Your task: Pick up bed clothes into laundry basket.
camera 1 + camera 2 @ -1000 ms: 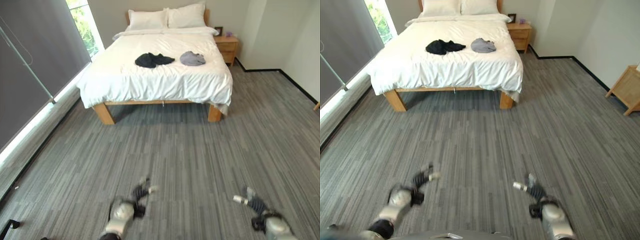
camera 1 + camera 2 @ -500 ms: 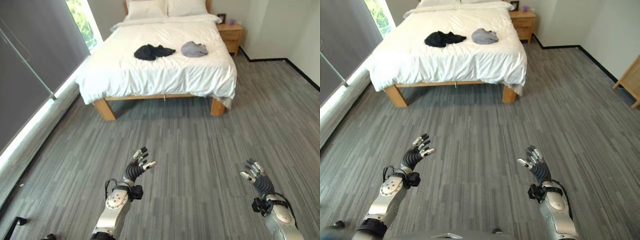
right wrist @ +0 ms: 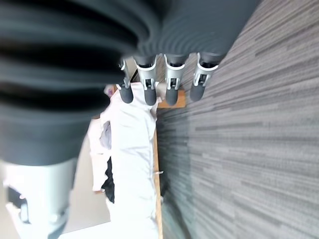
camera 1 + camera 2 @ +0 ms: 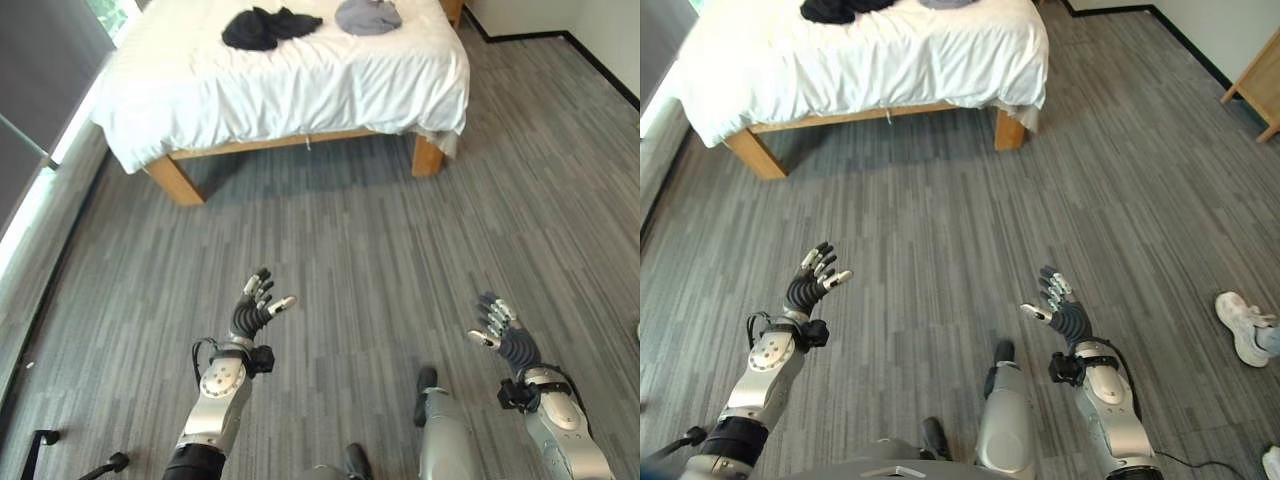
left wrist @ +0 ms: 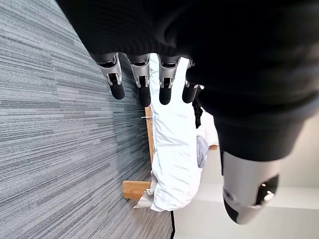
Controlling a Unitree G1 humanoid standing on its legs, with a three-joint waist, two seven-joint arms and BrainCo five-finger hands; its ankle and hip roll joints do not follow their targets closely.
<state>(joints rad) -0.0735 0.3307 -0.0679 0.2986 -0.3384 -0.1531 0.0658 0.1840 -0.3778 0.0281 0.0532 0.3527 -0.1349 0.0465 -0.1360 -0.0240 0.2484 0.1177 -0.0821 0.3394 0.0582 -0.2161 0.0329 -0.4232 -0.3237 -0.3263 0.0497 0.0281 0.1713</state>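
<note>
A bed (image 4: 300, 90) with a white duvet stands far ahead on wooden legs. On it lie a black garment (image 4: 262, 25) and, to its right, a grey garment (image 4: 367, 15). My left hand (image 4: 253, 311) is raised over the carpet at lower left, fingers straight and spread, holding nothing. Off to the lower right my right hand (image 4: 500, 335) hangs the same way, open and empty. Both hands are well short of the bed. The wrist views show the straight fingers (image 5: 141, 82) of the left and the fingers (image 3: 172, 82) of the right, with the bed (image 3: 129, 164) beyond them.
Grey striped carpet (image 4: 340, 260) stretches between me and the bed. A dark blind and window sill (image 4: 25, 120) run along the left wall. A wooden furniture corner (image 4: 1255, 85) stands at far right. A person's white shoe (image 4: 1240, 325) rests on the floor at right.
The camera has tipped down, so the bed has slid to the top of the view. Both hands stay raised and open. A shoe has come into view at right.
</note>
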